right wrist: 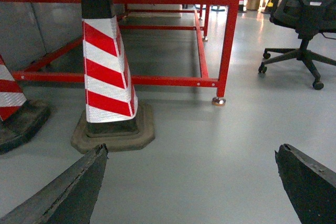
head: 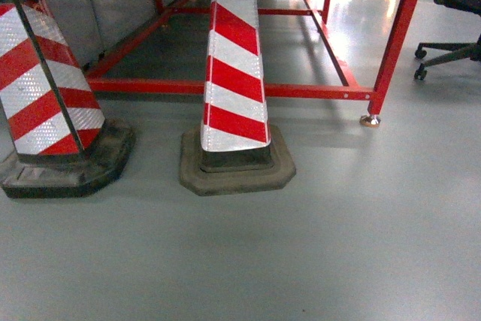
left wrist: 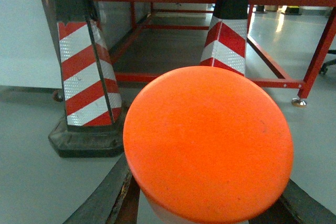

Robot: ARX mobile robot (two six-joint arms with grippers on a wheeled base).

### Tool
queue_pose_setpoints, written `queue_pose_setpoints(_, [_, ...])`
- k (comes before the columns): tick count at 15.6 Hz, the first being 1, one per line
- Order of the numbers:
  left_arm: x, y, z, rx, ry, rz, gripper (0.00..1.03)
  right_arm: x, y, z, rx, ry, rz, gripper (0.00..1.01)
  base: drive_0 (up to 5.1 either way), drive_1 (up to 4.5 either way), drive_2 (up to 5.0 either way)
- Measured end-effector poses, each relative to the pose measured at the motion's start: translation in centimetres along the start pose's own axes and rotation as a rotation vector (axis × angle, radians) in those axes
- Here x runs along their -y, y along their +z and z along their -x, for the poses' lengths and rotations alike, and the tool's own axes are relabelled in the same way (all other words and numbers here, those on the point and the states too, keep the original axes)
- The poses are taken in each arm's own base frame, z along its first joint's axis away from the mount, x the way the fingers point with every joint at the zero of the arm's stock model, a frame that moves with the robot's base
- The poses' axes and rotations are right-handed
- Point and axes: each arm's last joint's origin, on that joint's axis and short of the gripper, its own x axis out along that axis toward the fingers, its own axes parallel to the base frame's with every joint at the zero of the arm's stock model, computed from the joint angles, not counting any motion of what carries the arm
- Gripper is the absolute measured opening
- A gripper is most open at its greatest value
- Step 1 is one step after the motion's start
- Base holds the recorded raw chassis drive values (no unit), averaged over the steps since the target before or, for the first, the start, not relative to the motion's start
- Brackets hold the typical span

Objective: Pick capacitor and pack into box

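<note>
1. Carrying seems the step in hand: the left hand (left wrist: 210, 203) is clamped on an orange round-topped thing (left wrist: 208, 142), its dark fingers (left wrist: 102, 198) showing at either side below the disc. I take this for the capacitor, though only its top and a pale edge beneath show.
2. Left of the scene stands a striped cone (head: 49, 88) on a black base; in the left wrist view it stands to the left of the capacitor.
3. In the middle, a second cone (head: 234, 80) sits on a grey-brown base on the grey floor (head: 301, 261), in front of a red frame (head: 248, 89).
4. The right hand (right wrist: 191, 182) is spread wide with nothing between its fingers (right wrist: 68, 187); only floor shows in the gap.
5. At far right a black chair (right wrist: 302, 19) stands on castors, well apart from the cones.
6. Containers: none is in any view. The box is out of sight, so what it holds cannot be told.
7. Next move, as I judge it: the box must first be found and brought before the cameras, likely by turning or driving the base, then the left hand lowered over its opening before letting go. The right hand is free to steady the box or deal with a lid.
</note>
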Motion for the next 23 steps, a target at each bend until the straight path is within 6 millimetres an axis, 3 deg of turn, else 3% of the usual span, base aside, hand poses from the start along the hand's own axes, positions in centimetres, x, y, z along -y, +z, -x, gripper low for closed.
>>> queue_pose_setpoints(10, [-0.01,0.01,0.00,0.001,0.002,0.000,0.44,0.00,0.02,0.00,0.002,0.000,0.000,0.98,-0.1,4.01,-4.1])
queue_pose_setpoints(23, [0.00,-0.02,0.00,-0.001,0.001,0.000,0.44,0.00,0.02,0.00,0.002,0.000,0.000,0.98,0.0,0.00,0.0])
